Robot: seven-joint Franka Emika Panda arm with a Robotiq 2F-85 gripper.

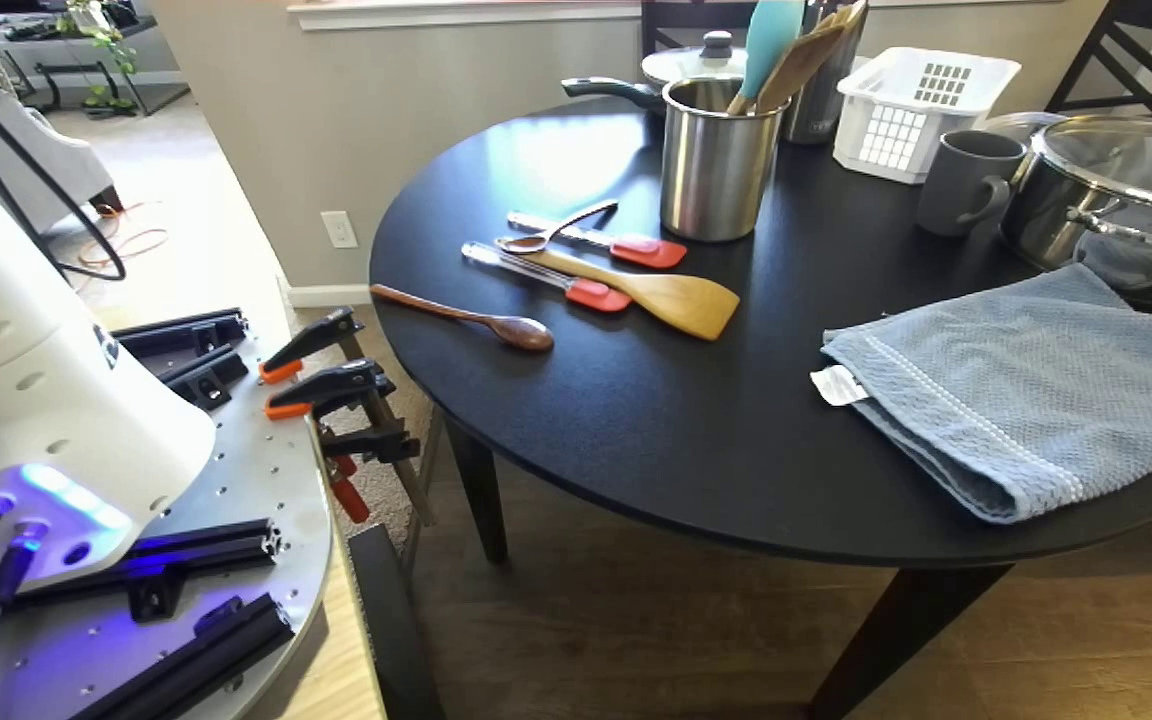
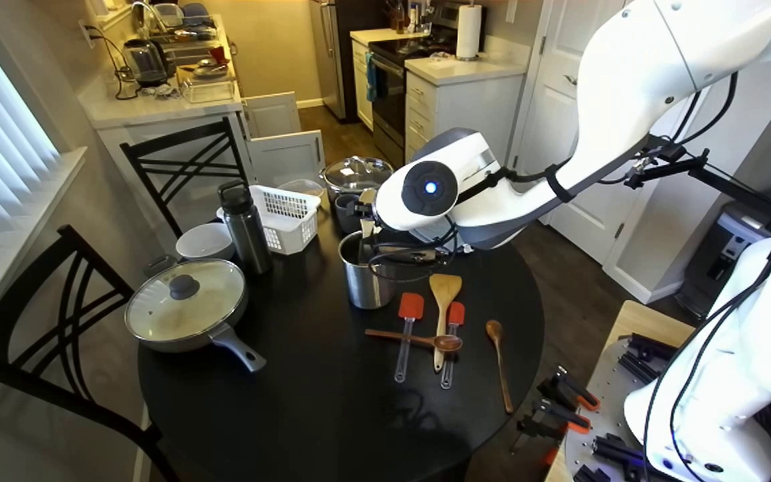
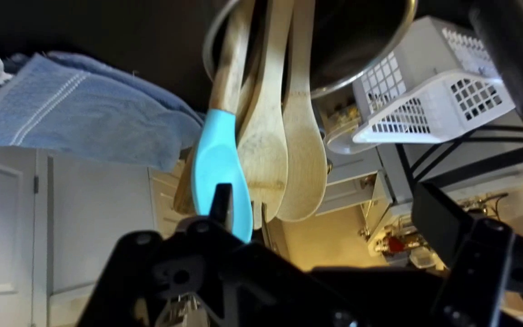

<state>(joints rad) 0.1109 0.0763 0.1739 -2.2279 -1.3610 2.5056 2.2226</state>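
Observation:
My gripper (image 3: 327, 213) is open with nothing between its fingers. It is nearest to the utensils standing in a tall steel pot (image 1: 716, 185), which also shows in an exterior view (image 2: 365, 288). In the wrist view, one finger overlaps the head of a turquoise spoon (image 3: 220, 159); I cannot tell whether they touch. A slotted wooden utensil (image 3: 263, 154) and a wooden spoon (image 3: 304, 168) lean beside it. On the black table lie a dark wooden spoon (image 1: 521, 332), a wooden turner (image 1: 686, 300), two red spatulas (image 1: 648, 250) (image 1: 596, 294) and a smaller wooden spoon (image 1: 526, 243).
A white basket (image 1: 916, 110), a grey mug (image 1: 966, 180) and a lidded steel pot (image 1: 1086, 215) stand near the utensil pot. A blue towel (image 1: 1036, 370) lies near the table edge. A lidded pan (image 2: 188, 304) and a steel bottle (image 2: 246, 231) stand on the other side.

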